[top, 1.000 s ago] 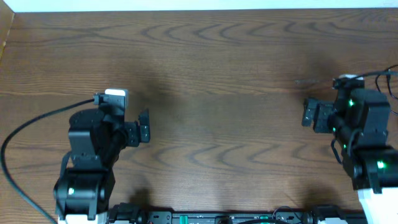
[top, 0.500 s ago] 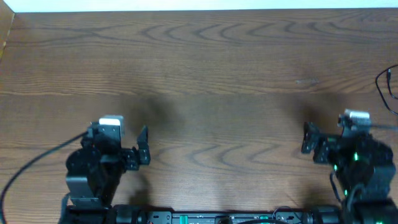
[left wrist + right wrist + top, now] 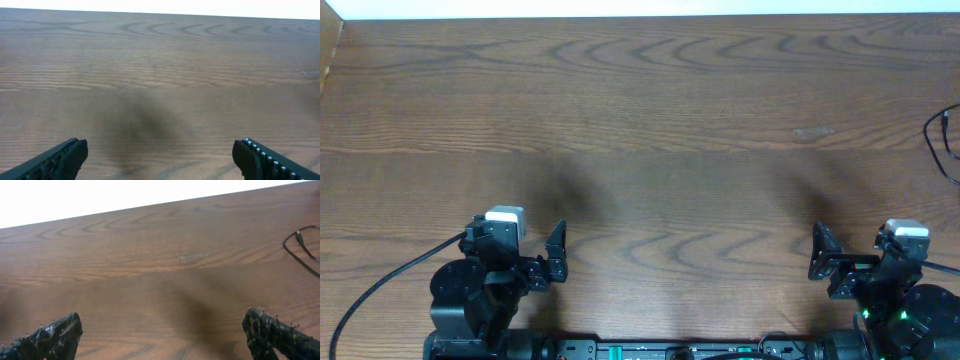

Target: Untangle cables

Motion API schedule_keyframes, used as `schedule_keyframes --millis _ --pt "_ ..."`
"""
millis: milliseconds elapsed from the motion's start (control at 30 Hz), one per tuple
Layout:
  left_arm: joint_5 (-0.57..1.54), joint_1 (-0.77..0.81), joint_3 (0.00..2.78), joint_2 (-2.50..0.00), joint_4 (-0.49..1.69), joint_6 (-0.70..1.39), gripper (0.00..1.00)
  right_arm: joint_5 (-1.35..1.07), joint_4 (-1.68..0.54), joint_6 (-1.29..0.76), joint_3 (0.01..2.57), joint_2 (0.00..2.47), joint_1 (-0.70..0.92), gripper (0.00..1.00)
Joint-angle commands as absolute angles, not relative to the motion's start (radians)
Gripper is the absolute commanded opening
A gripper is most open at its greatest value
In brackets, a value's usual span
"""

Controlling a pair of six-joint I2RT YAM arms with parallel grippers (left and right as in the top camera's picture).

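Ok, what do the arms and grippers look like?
The left arm and right arm are black; green lights glow on the right one. Each has a white block by the wrist. A thick black cable runs off the left arm. The left gripper and right gripper have black fingers with ridged edges.

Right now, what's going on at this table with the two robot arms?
Nothing is being handled at this moment. Both arms sit at the near edge of the wooden table. The left gripper and the right gripper are both open and empty. A thin black cord lies at the far right edge of the table, partly out of frame and well away from either gripper. The untangling is not under way.
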State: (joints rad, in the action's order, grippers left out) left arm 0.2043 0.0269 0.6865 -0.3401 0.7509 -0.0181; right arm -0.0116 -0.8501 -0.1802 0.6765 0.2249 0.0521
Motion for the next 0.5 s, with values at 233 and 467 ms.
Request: schedule_keyframes --millis 233,467 --pt "0.217 0.024 0.675 -0.336 0.757 -0.002 0.98 -0.018 -0.888 -0.213 0.671 0.22 0.054 0.99" --pt "0.224 0.024 0.674 -0.337 0.862 -0.002 0.98 -0.022 -0.963 -0.284 0.669 0.221 0.054 0.99"
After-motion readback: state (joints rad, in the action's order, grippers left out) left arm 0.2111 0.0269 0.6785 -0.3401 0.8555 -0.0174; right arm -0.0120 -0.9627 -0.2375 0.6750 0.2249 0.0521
